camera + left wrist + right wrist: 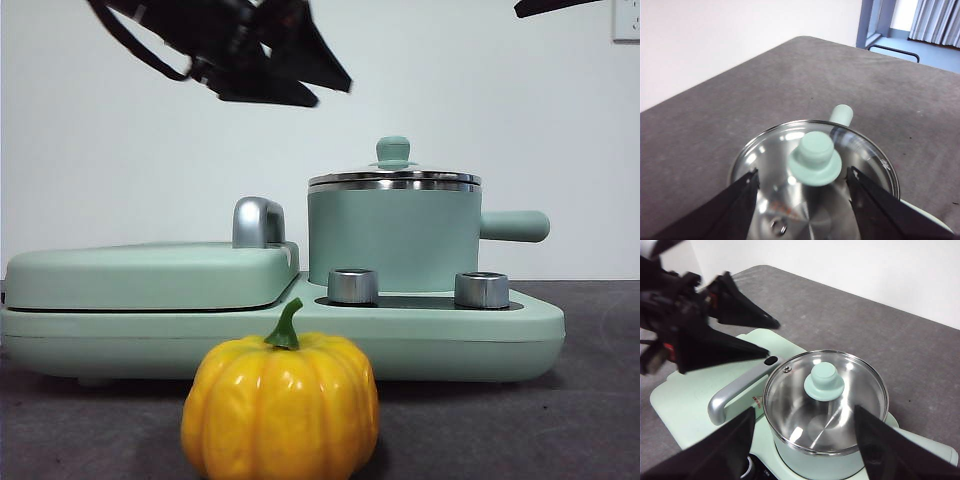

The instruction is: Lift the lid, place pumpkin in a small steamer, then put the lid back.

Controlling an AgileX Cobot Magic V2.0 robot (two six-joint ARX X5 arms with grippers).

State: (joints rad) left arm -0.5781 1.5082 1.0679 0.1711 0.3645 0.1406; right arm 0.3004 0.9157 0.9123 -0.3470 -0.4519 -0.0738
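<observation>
Glass lid [394, 178] is seated on the steamer [392, 240]; both grippers, left [802, 179] and right [805, 427], are held above it, jaws apart.

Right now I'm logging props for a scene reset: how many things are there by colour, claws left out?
Mint-green: 3: small steamer, cooker base, flat griddle cover
Clear glass: 1: lid, still on the steamer
Yellow-orange: 1: pumpkin, on the table in front of the cooker
Total: 5
</observation>
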